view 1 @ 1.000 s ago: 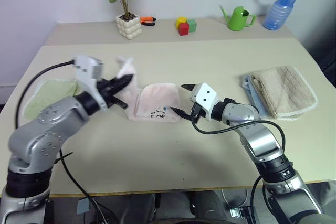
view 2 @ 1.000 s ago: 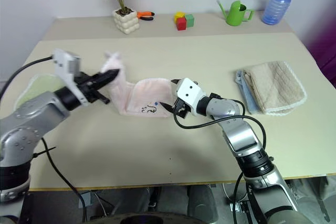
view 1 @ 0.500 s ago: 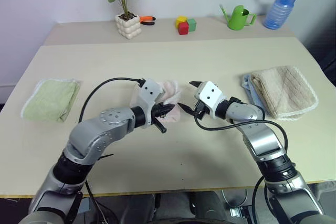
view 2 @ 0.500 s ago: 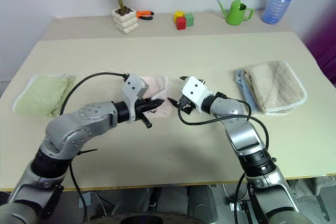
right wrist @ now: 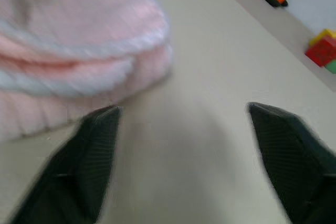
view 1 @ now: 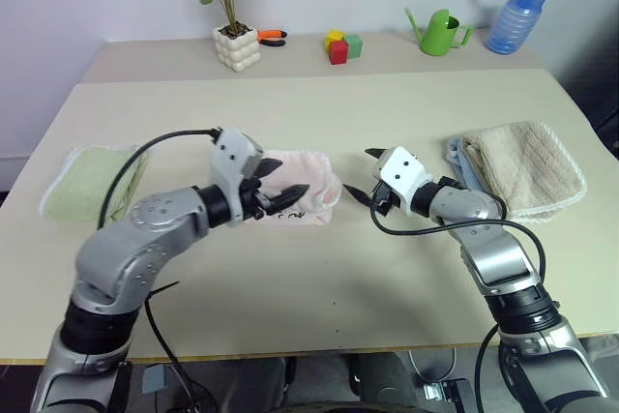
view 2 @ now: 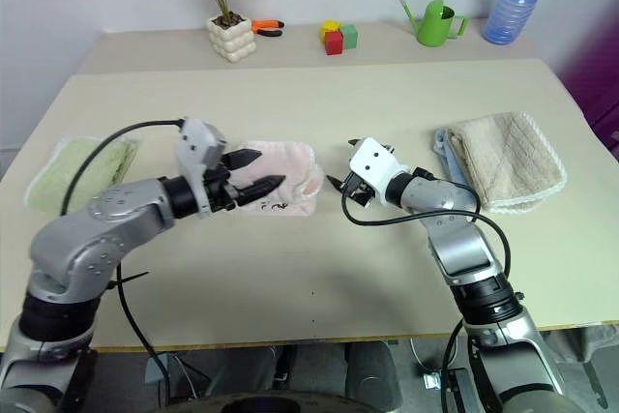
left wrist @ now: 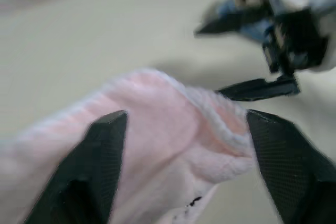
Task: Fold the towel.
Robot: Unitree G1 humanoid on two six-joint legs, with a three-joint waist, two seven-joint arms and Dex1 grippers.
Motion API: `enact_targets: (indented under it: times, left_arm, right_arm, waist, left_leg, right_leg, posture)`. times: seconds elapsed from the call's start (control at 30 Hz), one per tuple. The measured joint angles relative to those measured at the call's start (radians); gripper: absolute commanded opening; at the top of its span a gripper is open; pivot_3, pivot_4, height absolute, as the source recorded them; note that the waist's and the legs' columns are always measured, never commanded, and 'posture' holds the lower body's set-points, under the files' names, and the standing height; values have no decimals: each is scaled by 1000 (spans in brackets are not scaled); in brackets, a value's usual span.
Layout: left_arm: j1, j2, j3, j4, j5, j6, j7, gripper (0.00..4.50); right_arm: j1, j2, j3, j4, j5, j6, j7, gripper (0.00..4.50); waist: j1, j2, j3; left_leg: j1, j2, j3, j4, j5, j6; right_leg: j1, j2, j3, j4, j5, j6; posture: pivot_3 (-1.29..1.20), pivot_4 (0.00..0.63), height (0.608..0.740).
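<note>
Since a second ago the left gripper [view 1: 280, 195] has carried the raised corner of the towel [view 1: 308, 192] across toward the right and has released it; the fingers that were clenched on the cloth have spread and are now closing again, with the pink terry lying between and beneath them rather than pinched; the right gripper [view 1: 368, 184] is backing away toward the robot's right, its jaws parted with nothing between them, pointing at the towel's folded end from just beside it.

The towel is lying as a compact doubled bundle on the table [view 1: 319, 278], between the two grippers, its layered edges stacked at the end nearest the right gripper and its small dark mark showing along the near edge; the light green towel [view 1: 92, 186] is sitting well apart on the left, and the beige waffle towel [view 1: 522, 169] on the right is untouched.

In my judgement a fold is just being completed; the cloth is shorter and thicker than before, though the top layer is sitting puffy and slightly askew; the bundle is probably needing a press or a further fold, and the loose fluffy edge could spring back once both grippers are clear.
</note>
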Motion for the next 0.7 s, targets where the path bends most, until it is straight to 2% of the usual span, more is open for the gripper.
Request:
enact_targets:
  times: [0.1,0.17,0.37,0.47,0.57,0.7]
  left_arm:
    - [-33,31,100,57,22,-37,17,449]
    - [-40,37,87,93,78,-60,35,449]
    - [-43,-13,-52,177,225,-143,49,449]
    - [-43,-50,-128,209,287,-175,43,449]
    - [-29,-129,-215,273,345,-188,56,449]
    - [20,-142,-252,306,395,-215,49,449]
  right_arm:
    - [-9,3,-58,0,36,27,-1,816]
    - [-32,24,-70,0,55,40,-6,32]
    - [-91,137,-79,-34,173,119,-2,32]
    - [-118,237,-77,-37,241,177,-17,32]
    - [-135,253,34,-29,214,189,-4,32]
    - [-82,247,134,71,147,194,-5,32]
  waist:
    - [0,0,0]
    - [0,0,0]
    - [-1,0,0]
    - [-2,0,0]
    - [-3,0,-1]
    - [-5,0,-1]
  left_leg:
    - [1,0,0,0,0,0]
    - [1,0,0,0,0,0]
    - [0,0,0,-1,0,0]
    - [0,0,0,0,0,0]
    - [1,0,0,-1,0,0]
    - [0,0,0,-1,0,0]
  right_leg:
    - [1,0,0,0,0,0]
    - [1,0,0,0,0,0]
    - [0,0,0,-1,0,0]
    - [0,0,0,0,0,0]
    - [0,1,0,0,0,0]
    - [-1,0,0,0,0,0]
  posture:
    - [0,150,732]
    - [0,150,732]
    - [0,150,732]
    - [0,150,732]
    - [0,150,732]
    - [0,150,732]
